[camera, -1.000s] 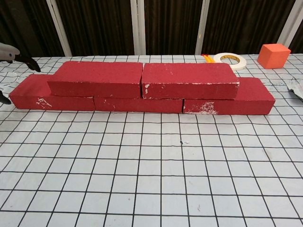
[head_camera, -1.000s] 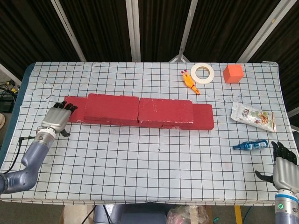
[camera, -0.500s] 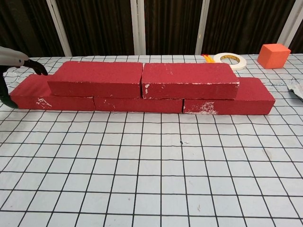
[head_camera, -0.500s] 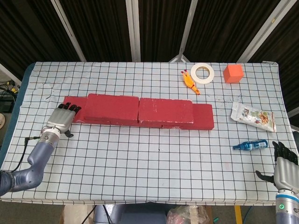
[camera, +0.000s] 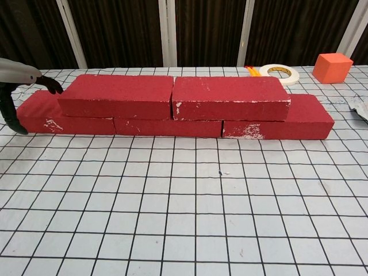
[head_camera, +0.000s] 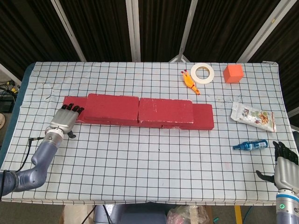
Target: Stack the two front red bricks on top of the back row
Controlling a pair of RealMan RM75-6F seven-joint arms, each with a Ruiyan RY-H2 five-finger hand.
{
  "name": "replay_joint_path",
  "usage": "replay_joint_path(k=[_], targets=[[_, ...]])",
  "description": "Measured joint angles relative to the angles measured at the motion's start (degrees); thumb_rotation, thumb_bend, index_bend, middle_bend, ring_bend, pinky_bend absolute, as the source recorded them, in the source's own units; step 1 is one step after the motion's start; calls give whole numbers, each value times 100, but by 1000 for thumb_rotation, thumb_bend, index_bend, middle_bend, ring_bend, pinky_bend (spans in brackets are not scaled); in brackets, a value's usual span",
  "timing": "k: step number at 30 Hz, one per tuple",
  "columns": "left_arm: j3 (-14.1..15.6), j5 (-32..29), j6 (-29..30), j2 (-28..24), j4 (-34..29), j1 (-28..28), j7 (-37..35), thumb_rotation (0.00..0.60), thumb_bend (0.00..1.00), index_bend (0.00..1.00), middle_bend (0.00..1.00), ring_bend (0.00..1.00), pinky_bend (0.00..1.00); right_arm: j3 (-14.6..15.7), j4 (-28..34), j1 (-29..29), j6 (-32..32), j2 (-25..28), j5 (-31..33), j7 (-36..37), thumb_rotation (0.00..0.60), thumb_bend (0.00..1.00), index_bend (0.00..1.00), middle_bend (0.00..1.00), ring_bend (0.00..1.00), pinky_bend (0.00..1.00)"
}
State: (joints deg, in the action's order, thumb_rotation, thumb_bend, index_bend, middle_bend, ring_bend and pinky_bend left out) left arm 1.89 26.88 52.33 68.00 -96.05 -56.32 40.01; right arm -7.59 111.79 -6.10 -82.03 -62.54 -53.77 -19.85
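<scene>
The right hand (head_camera: 285, 163) hangs at the near right table (head_camera: 154, 186) corner, fingers spread wide and holding nothing, well apart from the bricks. Further back, the left hand (head_camera: 66, 119), fingers apart and empty, has crept rightward over the last second until its fingertips touch the left end of the bottom row (head_camera: 74, 103). Both upper bricks (camera: 172, 96) already lie on the row, so this looks like final nudging, not lifting.

You have five red bricks (head_camera: 166, 112), one tape roll (head_camera: 202, 73), orange cube (head_camera: 232, 73), bottle (head_camera: 250, 145), packet (head_camera: 253, 116), rubber chicken (head_camera: 189, 82).
</scene>
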Motion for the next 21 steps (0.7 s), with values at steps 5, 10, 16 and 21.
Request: replay_joint_path(k=[5,10,16,21], targets=[[-12,-35,-6,20,-4,-15,15,600,0,110,87,0,87,-1,2,3,-3,5,3,6,600,185,50,0,0,0],[-19,-59,4,18,-20,-27,32,600,0,108,87,0,87,0,0,4,-3,8,-1,12,600,184,50,0,0,0],[-23,-82,-3,5,-42,-35,38,600,0,105,86,0,87,-3,8,0,6,12,14,9,600,185,50,0,0,0],[-30,-90,-7,-7,-71,-48,43,600,0,104,86,0,87,0,16,0,-3,10,8,2,600,185,50,0,0,0]])
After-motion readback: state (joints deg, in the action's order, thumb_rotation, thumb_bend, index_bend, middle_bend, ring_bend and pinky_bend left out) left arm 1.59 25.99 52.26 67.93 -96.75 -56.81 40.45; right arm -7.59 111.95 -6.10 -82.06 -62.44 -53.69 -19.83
